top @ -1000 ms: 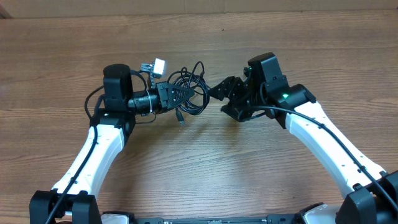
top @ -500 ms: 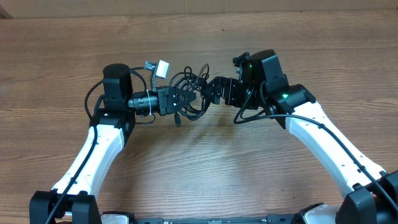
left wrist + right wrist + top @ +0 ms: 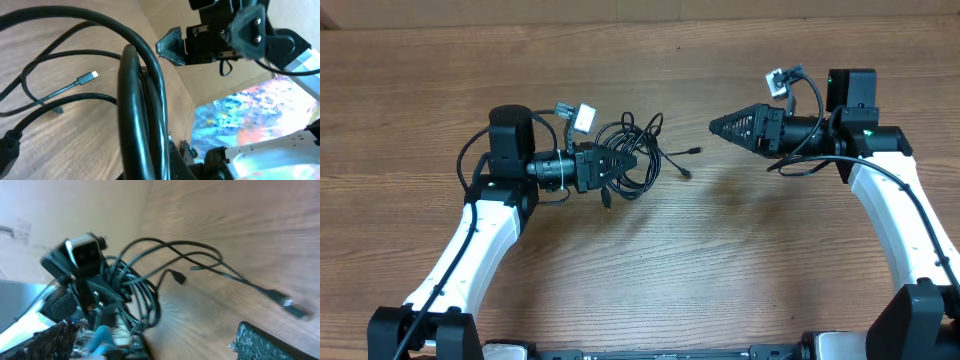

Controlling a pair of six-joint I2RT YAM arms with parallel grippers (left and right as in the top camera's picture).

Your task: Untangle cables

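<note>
The cables (image 3: pixel 632 160) are a tangle of thin black loops held above the wooden table (image 3: pixel 650 260). My left gripper (image 3: pixel 618 163) is shut on the bundle, and in the left wrist view thick loops (image 3: pixel 137 100) run down between its fingers. Two loose ends trail right of the tangle: one silver-tipped plug (image 3: pixel 694 150) (image 3: pixel 89 76) and a second end (image 3: pixel 686 176). My right gripper (image 3: pixel 718 126) hovers right of the tangle, apart from it, open with nothing in it. In the right wrist view both textured pads show, with a plug (image 3: pixel 287 302) above the table beyond them.
The table's far edge meets a cardboard wall (image 3: pixel 620 10). The left wrist camera module (image 3: pixel 578 114) sticks out just behind the tangle. The right arm's own thick wire (image 3: pixel 800 150) loops under its wrist.
My right gripper has drawn back to the right, away from the tangle it was touching. Two cable ends now stretch out to the right. The left gripper has kept its hold.
</note>
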